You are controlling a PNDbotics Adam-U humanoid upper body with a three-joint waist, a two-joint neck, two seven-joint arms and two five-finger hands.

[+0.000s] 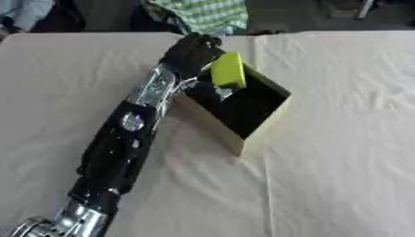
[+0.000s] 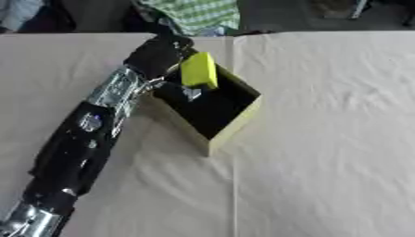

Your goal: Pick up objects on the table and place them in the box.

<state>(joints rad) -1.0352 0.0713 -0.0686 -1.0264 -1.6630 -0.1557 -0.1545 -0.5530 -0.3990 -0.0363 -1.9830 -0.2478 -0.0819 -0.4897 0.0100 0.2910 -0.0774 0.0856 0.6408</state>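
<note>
Your left robot hand (image 1: 192,54) is letting go of a yellow-green cube-like block (image 1: 229,70) above the open yellow cardboard box (image 1: 258,134) with dark interior on the cream cloth-covered worktop (image 1: 348,139).

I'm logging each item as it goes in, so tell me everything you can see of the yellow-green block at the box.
The yellow-green block is a plain, matte, cube-like piece with rounded corners; its material cannot be told. It stands roughly upright, tilted slightly, over the far left part of the open box, above its dark inside. The left hand is against its left side and is letting go of it, though the fingers are hard to see. Whether it touches the box is unclear.
</note>
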